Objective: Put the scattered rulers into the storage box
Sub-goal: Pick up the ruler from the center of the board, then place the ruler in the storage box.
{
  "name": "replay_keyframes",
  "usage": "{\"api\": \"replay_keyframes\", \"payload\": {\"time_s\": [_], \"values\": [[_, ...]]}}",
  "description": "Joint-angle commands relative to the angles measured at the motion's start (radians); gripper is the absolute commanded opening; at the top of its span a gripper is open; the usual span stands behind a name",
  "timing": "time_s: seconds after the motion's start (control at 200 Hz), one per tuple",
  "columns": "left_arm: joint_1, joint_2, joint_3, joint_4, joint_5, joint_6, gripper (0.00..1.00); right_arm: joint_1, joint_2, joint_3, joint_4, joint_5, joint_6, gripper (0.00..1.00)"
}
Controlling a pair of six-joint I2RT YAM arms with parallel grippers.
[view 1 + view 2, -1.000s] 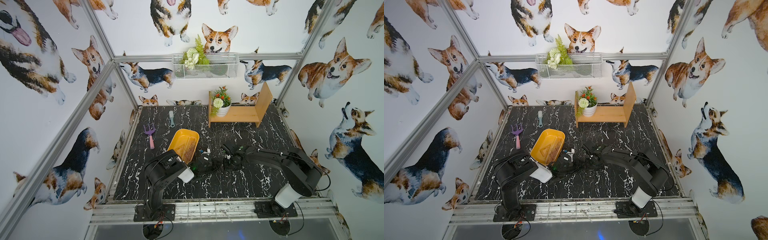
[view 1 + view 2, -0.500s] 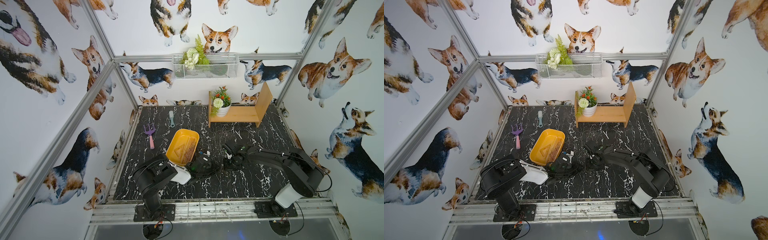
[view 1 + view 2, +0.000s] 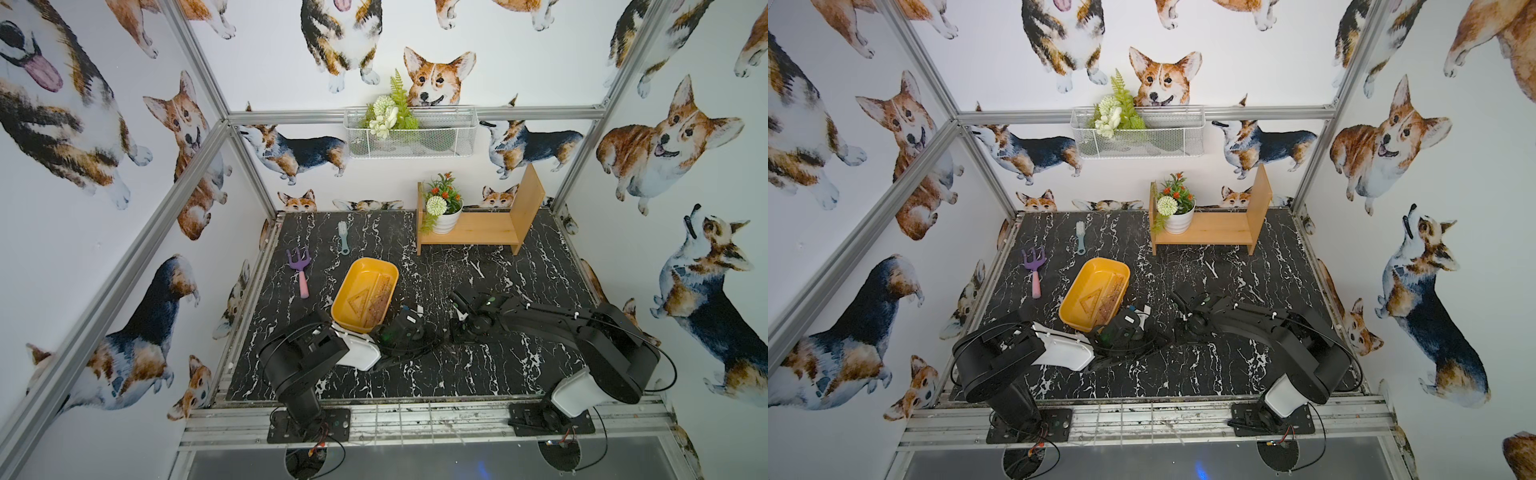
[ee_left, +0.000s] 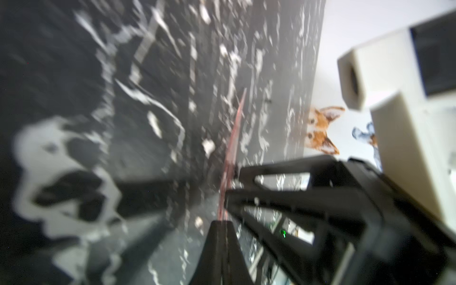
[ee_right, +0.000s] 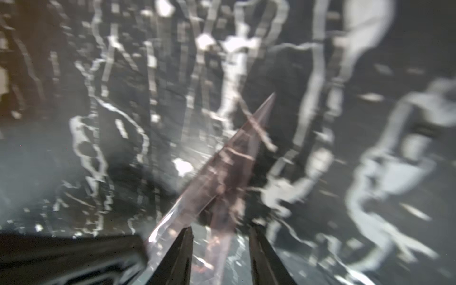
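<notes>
Now the left pincer (image 4: 223, 223) is clenched on a ruler (image 4: 233, 138). The left wrist view shows it edge-on, a thin reddish line running out from the fingertips over the dark marbled worktop (image 4: 148, 74). The right pincer (image 5: 219, 233), clamped tight a second ago, has its jaws parted. The right wrist view shows a clear strip (image 5: 222, 172) lying between and ahead of them, but it is too blurred to tell whether either jaw touches it. Since the earlier frames the left arm's elbow has sunk back towards its base, and the right arm's has sunk a little outward, while the storage box (image 3: 351, 278) has stayed put. Neither top view resolves the held ruler against the marble. Both do show the box just beyond the left wrist, holding one set square (image 3: 358, 300) and at least one straight ruler (image 3: 384, 286); the rest is too faint to count. Farther out are one purple fork (image 3: 300, 266), one pale blue brush (image 3: 343, 237), one wooden shelf (image 3: 478, 232) carrying one potted plant (image 3: 442, 208), and one wire basket (image 3: 411, 139) on the wall.
</notes>
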Motion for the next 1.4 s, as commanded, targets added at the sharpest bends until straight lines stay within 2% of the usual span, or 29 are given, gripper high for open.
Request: {"api": "replay_keyframes", "payload": {"time_s": [0.0, 0.28, 0.4, 0.515, 0.716, 0.881, 1.051, 1.106, 1.231, 1.391], "values": [[0.009, -0.054, 0.014, -0.062, 0.016, 0.046, 0.00, -0.010, -0.055, 0.024, -0.088, 0.060, -0.003, 0.44], [0.053, -0.180, 0.031, -0.203, -0.006, 0.101, 0.00, -0.028, -0.139, 0.059, -0.144, 0.084, -0.012, 0.48], [0.111, -0.275, 0.036, -0.312, -0.008, 0.143, 0.00, -0.032, -0.156, 0.086, -0.154, 0.082, -0.015, 0.48], [0.217, -0.406, 0.062, -0.490, -0.005, 0.222, 0.00, -0.032, -0.144, 0.120, -0.142, 0.050, -0.016, 0.48], [0.476, -0.569, 0.168, -0.830, 0.056, 0.423, 0.00, -0.031, -0.063, 0.226, -0.077, -0.040, -0.027, 0.48], [0.656, -0.553, 0.250, -0.997, 0.125, 0.580, 0.00, -0.001, 0.048, 0.358, -0.074, -0.053, -0.052, 0.48], [0.701, -0.495, 0.307, -1.119, 0.016, 0.710, 0.00, 0.044, 0.149, 0.464, -0.088, -0.049, -0.067, 0.48], [0.701, -0.481, 0.326, -1.149, -0.007, 0.727, 0.21, 0.054, 0.164, 0.475, -0.088, -0.048, -0.067, 0.48], [0.701, -0.498, 0.331, -1.156, -0.024, 0.730, 0.46, 0.063, 0.185, 0.482, -0.077, -0.057, -0.070, 0.48], [0.701, -0.497, 0.335, -1.164, -0.036, 0.738, 0.49, 0.076, 0.207, 0.514, -0.068, -0.061, -0.077, 0.48]]}}
